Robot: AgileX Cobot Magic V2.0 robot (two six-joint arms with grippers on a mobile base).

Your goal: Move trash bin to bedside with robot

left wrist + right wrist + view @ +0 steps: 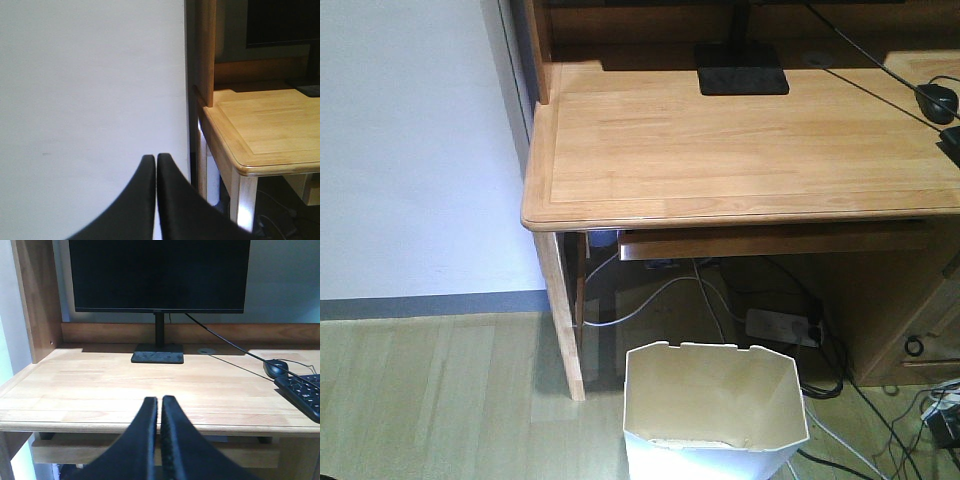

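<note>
Exterior front-facing shows trash bin point(715, 400) near desk point(740, 150); left claw point(156, 158), right claw point(159, 400) clenched.

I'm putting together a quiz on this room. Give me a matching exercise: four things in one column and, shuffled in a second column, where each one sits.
Things
1. white plastic trash bin
2. flat black square monitor base
3. black computer mouse
4. white power strip

Places
A. under the light wooden desk, towards the back
B. at the far right of the desk top
C. on the pale wooden floor, in front of the desk
D. at the back of the desk top, near its middle

Pairs: 1-C, 2-D, 3-B, 4-A
</note>
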